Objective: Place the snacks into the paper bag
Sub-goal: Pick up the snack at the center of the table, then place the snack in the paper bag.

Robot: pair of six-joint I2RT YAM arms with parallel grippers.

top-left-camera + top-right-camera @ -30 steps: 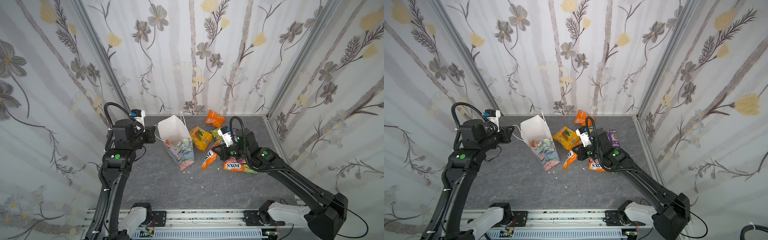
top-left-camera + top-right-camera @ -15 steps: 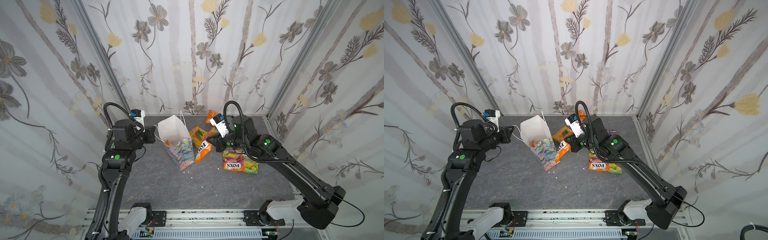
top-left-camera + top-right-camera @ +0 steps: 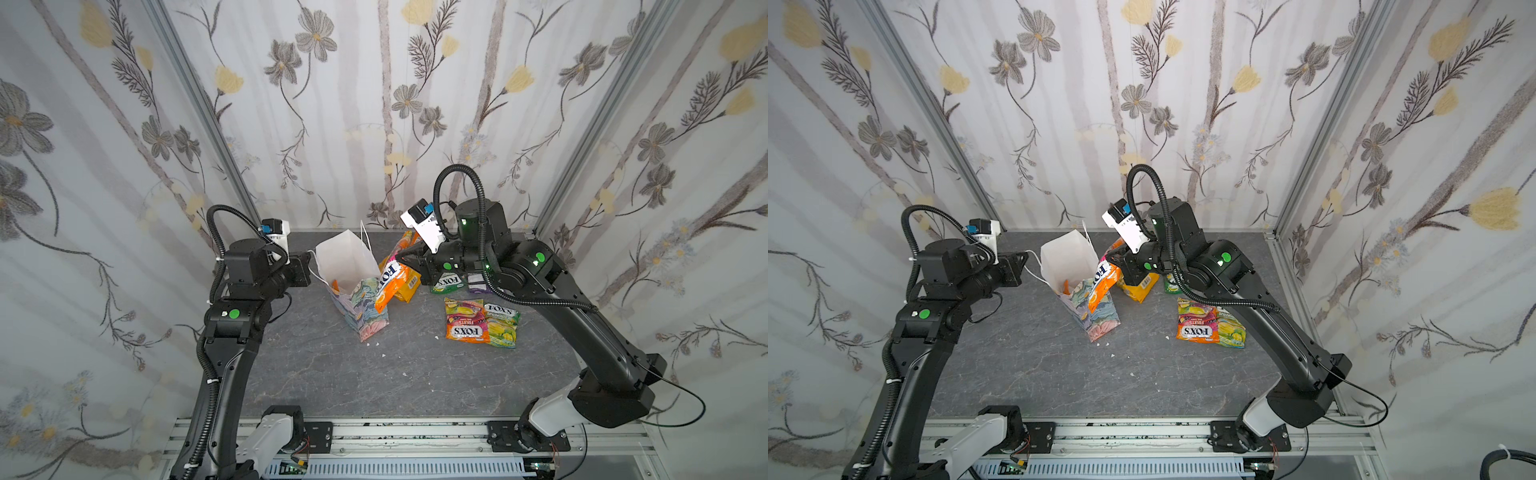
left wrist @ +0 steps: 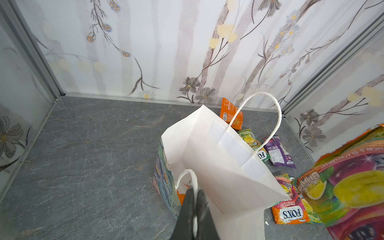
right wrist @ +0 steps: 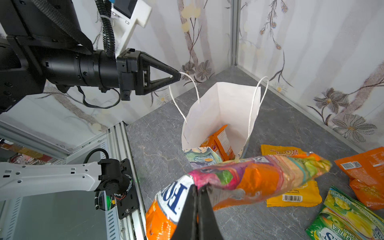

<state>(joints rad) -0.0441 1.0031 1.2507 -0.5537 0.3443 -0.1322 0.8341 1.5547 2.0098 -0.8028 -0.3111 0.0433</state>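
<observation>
Right wrist: right hand (image 5: 197, 187) clamps snack (image 5: 249, 178), half-hiding paper bag (image 5: 220, 108) whose handle (image 4: 194, 180) left hand (image 5: 176, 75) pinches.

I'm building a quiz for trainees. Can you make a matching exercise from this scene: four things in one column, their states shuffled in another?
1. left pincer
2. right pincer
3. purple packet
4. paper bag

a. stands open, mouth up
b. shut on a FOX'S packet
c. lies flat on the table
d. shut on a white cord handle

Pairs: 1-d, 2-b, 3-c, 4-a.
</observation>
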